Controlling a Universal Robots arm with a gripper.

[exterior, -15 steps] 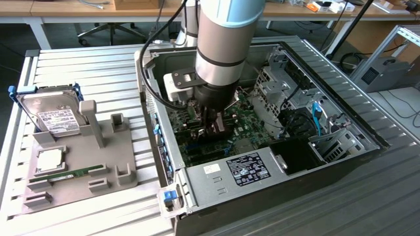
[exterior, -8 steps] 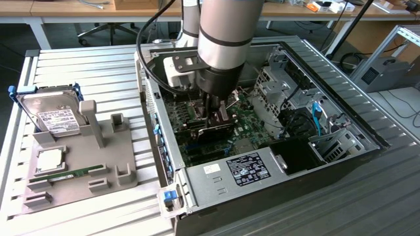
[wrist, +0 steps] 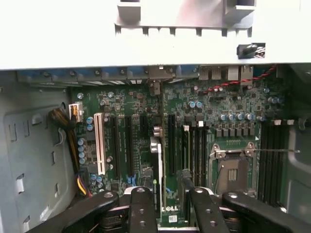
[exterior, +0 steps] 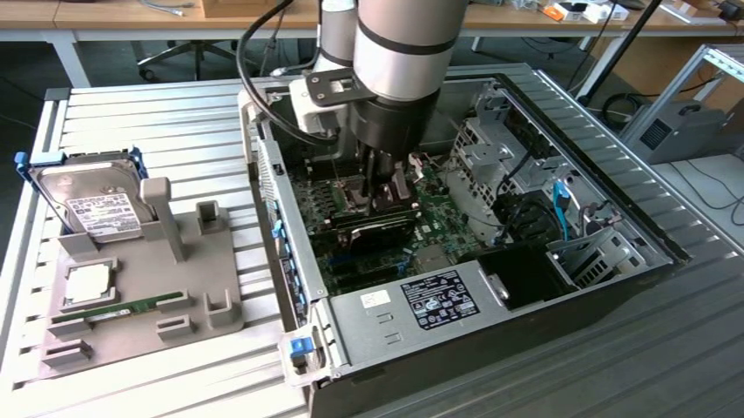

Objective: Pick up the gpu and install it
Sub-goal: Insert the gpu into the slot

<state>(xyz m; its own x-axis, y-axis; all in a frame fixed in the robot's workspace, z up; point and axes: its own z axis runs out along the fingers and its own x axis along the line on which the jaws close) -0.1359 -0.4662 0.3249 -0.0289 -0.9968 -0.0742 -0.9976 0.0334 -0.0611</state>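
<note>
My gripper (exterior: pixel 389 193) is down inside the open computer case (exterior: pixel 605 165), over the middle of the motherboard (exterior: pixel 448 218), and the jaws are part open around the gpu (exterior: pixel 375 228) from above. The card stands edge-down between my fingers, nearer the left one in the wrist view. Its bottom edge is close to the board. I cannot tell whether it has met a slot.

The relation that matters is the gpu's long axis against the expansion slots. In the wrist view the gpu (wrist: pixel 156 160) shows edge-on as a thin pale strip running out from between my fingers (wrist: pixel 142 208). It lies parallel to the white slot (wrist: pixel 99 143) and to the black slots (wrist: pixel 171 143) beside it, and its far end reaches toward the case's rear wall. It seems to sit over the gap between two black slots, though that is a judgement.

The exterior view gives the card's dark broad face and its height over the board. The wrist view gives its line against the slots, and the empty processor socket (wrist: pixel 232 170) off to one side.
</note>
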